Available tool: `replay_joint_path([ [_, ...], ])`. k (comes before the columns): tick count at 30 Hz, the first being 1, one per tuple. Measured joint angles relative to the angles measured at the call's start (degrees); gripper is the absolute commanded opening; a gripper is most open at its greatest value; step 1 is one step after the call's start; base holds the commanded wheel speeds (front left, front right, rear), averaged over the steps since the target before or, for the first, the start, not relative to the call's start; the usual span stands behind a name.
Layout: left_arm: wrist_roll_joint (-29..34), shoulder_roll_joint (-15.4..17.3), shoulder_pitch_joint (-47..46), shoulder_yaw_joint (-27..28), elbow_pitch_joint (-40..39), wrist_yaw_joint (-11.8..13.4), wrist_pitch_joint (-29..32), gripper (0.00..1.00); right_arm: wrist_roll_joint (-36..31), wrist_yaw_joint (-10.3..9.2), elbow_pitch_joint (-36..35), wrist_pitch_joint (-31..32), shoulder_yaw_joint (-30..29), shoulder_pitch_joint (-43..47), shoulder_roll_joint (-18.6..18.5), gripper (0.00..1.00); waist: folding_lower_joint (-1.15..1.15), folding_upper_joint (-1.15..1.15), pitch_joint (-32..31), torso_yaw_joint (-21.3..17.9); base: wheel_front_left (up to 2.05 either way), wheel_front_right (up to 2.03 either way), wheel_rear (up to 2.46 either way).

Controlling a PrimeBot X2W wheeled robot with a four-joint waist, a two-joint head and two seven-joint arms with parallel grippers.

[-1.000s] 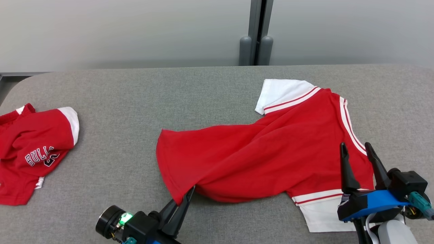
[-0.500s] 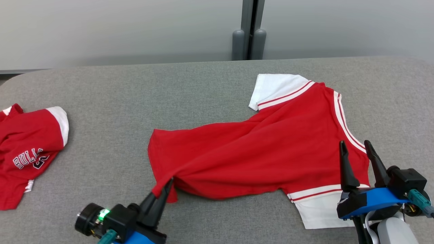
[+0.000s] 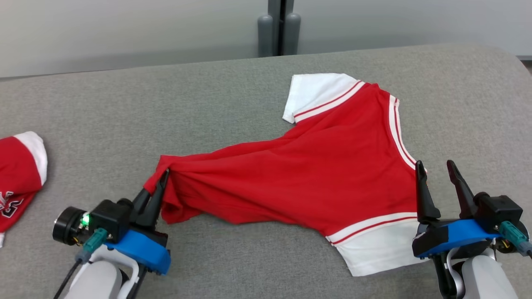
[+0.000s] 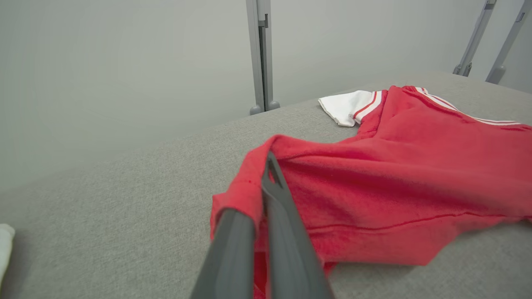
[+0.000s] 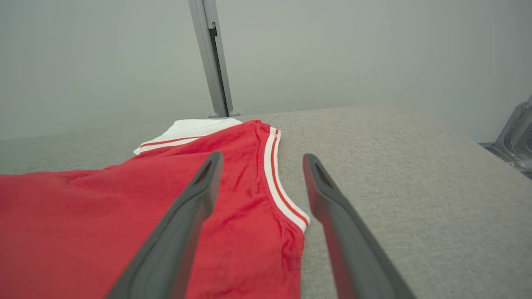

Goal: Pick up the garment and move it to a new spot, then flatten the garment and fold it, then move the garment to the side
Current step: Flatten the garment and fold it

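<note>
Jaws on the left pinch shut on a hem corner (image 4: 245, 187) of the red shirt (image 3: 316, 166), holding it taut across the grey tabletop (image 3: 166, 104) to flatten it, I'd say, while the right jaws gape empty astride its striped neckline (image 5: 282, 187), ready to grab.

**Grey bench, two red garments**

The grey fabric-covered bench (image 3: 166, 108) rounds off beyond the right claw (image 3: 434, 165). A red shirt (image 3: 316, 174) with white, striped sleeves lies spread on it between that claw and the left claw (image 3: 165, 173). One hem corner is bunched at the left claw's tips, and one sleeve lies just left of the right claw. A second red garment (image 3: 16, 174) lies well apart, further left of the left claw.
</note>
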Motion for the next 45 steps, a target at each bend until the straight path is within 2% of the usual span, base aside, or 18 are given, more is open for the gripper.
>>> replay_joint_path([
  [11,-2.1,-0.1,-6.8,0.5,14.6,-1.1,-2.3,0.00,0.1,0.00,0.1,0.0,-0.3,-0.9,0.0,1.00,0.00,0.00,2.4,-3.1,0.00,0.00,0.00],
  [12,-2.2,-0.1,-6.9,0.6,15.8,-1.2,-2.4,0.13,0.2,0.00,0.2,0.0,-0.2,-0.9,0.0,1.00,0.00,0.00,2.4,-3.2,0.00,0.00,0.00],
  [13,-2.5,-0.3,-7.0,0.8,16.9,-1.2,-2.6,0.73,0.2,0.00,0.3,0.0,-0.2,-0.9,0.0,1.00,0.00,0.00,2.4,-3.3,0.00,0.00,0.00],
  [14,-2.6,-0.5,-7.1,1.0,17.7,-1.2,-2.8,1.00,0.4,0.00,0.4,0.0,-0.3,-0.9,0.0,1.00,0.00,0.00,2.3,-3.3,0.00,0.00,0.00],
  [18,-2.8,-1.8,-7.1,1.4,19.3,-1.3,-3.0,1.00,0.4,0.00,0.6,0.0,-1.0,-0.9,0.0,1.00,0.00,0.00,1.5,-2.6,0.00,0.00,0.00],
  [22,-2.8,-2.9,-6.4,3.5,17.3,-1.3,-3.0,1.00,0.4,0.00,0.8,0.0,-1.0,-0.7,0.0,1.00,0.00,0.00,0.3,-1.2,0.00,0.00,0.00],
  [26,-1.9,-4.1,-3.4,6.1,13.9,-1.2,-3.0,1.00,0.4,0.00,1.1,0.0,-1.0,-0.6,0.0,1.00,0.00,0.00,-0.8,0.3,0.00,0.00,0.00],
  [37,2.3,-8.5,6.2,16.5,-0.2,1.1,-3.0,1.00,0.4,0.00,1.8,0.0,-0.8,0.2,0.0,1.00,0.00,0.00,-3.1,2.8,0.00,0.00,0.00],
  [45,6.2,-12.3,9.8,20.3,-2.0,0.4,-3.0,1.00,0.4,0.00,2.2,0.0,-0.8,0.8,0.0,1.00,0.00,0.00,-4.5,3.0,0.00,0.00,0.00],
])
